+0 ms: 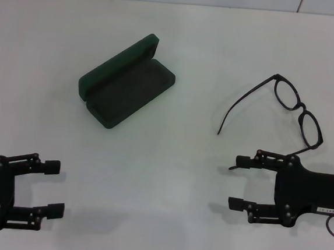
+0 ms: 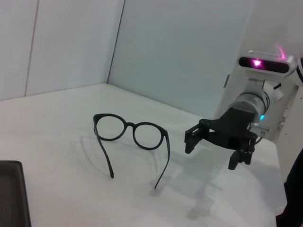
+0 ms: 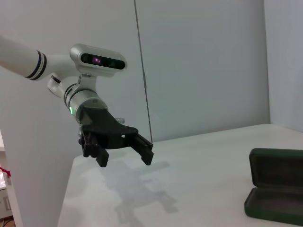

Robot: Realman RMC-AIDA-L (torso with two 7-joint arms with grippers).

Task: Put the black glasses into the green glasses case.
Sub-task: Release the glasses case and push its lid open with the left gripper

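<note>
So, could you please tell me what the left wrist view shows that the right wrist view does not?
Only the left wrist view shows the black glasses, standing unfolded on the white table, with the open right gripper beside them and just a dark corner of the green glasses case at the frame edge. Only the right wrist view shows the left gripper, open, and the case open with its lid up. Both share the table, the case and the pale wall behind.
</note>
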